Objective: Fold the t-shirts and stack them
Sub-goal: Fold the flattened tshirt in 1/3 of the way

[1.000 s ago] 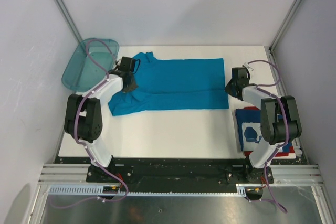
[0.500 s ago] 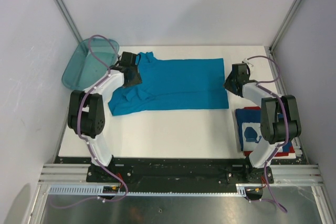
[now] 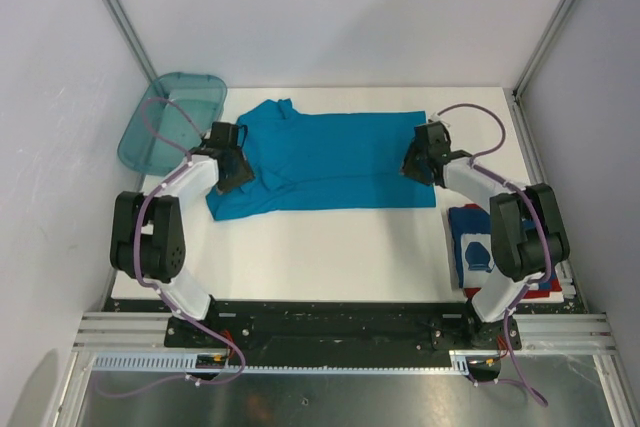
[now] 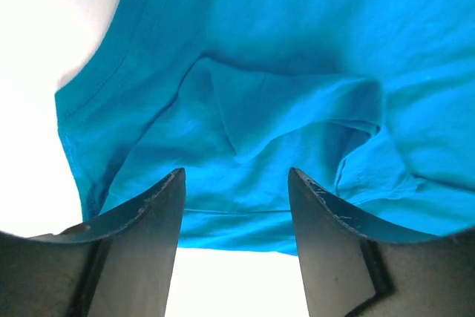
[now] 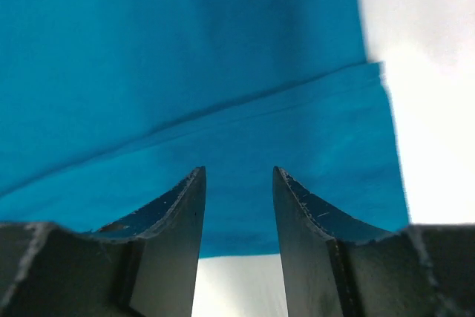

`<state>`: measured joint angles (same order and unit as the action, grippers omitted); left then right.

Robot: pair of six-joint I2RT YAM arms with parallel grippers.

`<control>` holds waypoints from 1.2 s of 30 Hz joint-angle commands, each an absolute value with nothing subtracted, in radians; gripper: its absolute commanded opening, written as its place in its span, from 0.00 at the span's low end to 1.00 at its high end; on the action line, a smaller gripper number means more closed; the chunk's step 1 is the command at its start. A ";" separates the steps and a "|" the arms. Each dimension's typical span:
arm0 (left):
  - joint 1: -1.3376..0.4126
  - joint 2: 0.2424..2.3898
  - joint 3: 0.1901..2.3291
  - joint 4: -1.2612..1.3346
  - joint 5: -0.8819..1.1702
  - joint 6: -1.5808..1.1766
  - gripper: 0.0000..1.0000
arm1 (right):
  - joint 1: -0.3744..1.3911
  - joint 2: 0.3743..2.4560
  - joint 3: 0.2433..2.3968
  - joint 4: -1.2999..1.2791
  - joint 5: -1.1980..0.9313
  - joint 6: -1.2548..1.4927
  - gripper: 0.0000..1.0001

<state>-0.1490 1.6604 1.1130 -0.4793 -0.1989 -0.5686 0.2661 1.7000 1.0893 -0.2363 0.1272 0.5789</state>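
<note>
The white surface (image 3: 330,257) carries the teal-blue t-shirt (image 3: 340,152), spread across its far half and rumpled at the left end. A translucent teal bin (image 3: 165,132) sits at the far-left corner. The folded dark blue t-shirt (image 3: 478,247) lies near-right. The left gripper (image 4: 236,176) is released over the rumpled cloth, and the right gripper (image 5: 237,172) is released over the shirt's right edge.

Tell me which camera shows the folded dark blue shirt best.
Top external: the folded dark blue shirt lies at the table's near right, partly behind the right arm. Both wrist views miss it, showing the teal t-shirt.
</note>
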 commanded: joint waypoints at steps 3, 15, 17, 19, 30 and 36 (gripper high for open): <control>-0.120 1.675 1.110 -0.406 -0.120 -0.630 0.65 | 0.340 1.713 1.125 -0.223 0.064 0.580 0.45; -0.073 1.764 1.171 -0.350 -0.070 -0.625 0.57 | 0.492 1.794 1.202 -0.062 -0.051 0.522 0.45; -0.069 1.773 1.178 -0.344 -0.066 -0.627 0.53 | 0.523 1.816 1.213 -0.025 -0.063 0.495 0.46; -0.067 1.783 1.188 -0.340 -0.060 -0.625 0.48 | 0.561 1.850 1.238 0.020 -0.069 0.464 0.46; -0.060 1.819 1.239 -0.330 -0.026 -0.598 0.01 | 0.729 2.056 1.475 0.082 -0.010 0.340 0.48; -0.059 1.817 1.251 -0.330 -0.011 -0.588 0.00 | 0.798 2.191 1.650 0.030 0.038 0.275 0.51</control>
<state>-0.0689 1.8172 1.2095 -0.3527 -0.0322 -0.6121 0.7654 2.1223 1.5383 0.0296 -0.0170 0.3485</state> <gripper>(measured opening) 0.006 0.492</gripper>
